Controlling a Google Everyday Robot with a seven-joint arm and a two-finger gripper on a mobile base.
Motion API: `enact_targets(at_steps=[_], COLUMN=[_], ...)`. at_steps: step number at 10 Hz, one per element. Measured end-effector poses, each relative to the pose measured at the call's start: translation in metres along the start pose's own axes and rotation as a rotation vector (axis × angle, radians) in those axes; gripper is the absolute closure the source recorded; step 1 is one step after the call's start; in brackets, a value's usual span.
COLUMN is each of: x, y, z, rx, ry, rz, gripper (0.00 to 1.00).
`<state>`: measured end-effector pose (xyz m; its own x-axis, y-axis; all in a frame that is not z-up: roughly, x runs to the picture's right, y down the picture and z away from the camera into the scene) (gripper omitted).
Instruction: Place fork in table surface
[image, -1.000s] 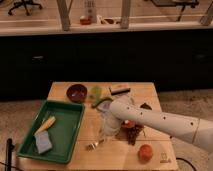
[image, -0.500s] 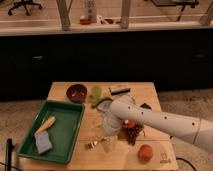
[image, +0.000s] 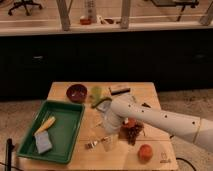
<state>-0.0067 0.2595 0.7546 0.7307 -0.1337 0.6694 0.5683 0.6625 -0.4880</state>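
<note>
Gripper (image: 110, 141) is hanging low, R of green tray (image: 30, 145), wrist pointing down, prob. for setting fork (image: 91, 145) onto table surface (image: 150, 92). Fork is lying btwn tray & gripper, apparently touching wood. Grip state: open.

table surface (image: 142, 93) tan, plank-grained | tray (image: 64, 131) green | fork (image: 92, 145) silvery | gripper (image: 108, 142) pale grey, near front edge | bowl (image: 76, 92) maroon

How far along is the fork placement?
Done, it seems: the fork lies on the table, beside the green tray. In hand: the gripper hangs low at the fork's near end; it is open and does not hold the fork. Left: lift the arm away.
</note>
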Motion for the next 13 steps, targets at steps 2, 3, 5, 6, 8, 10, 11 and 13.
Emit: enact_targets(at_steps=[2,3,5,6,8,10,11,13], x=[0.0,0.0,-0.001,-0.001,0.0,0.0,0.001,0.001], y=[-0.003,-0.004,-0.006,-0.006,-0.008,-0.01,-0.012,-0.013], z=[-0.003,-0.003,-0.006,-0.007,-0.01,-0.013,-0.014,-0.016], rx=[0.0,-0.002,-0.004,-0.005,-0.001,0.002,0.004,0.004], ry=[0.0,0.0,0.003,0.004,0.008,0.009,0.01,0.011], rz=[0.002,0.002,0.005,0.009,0.013,0.015,0.016,0.017], gripper=[0.2,0.2,0.2,0.2,0.2,0.2,0.2,0.2])
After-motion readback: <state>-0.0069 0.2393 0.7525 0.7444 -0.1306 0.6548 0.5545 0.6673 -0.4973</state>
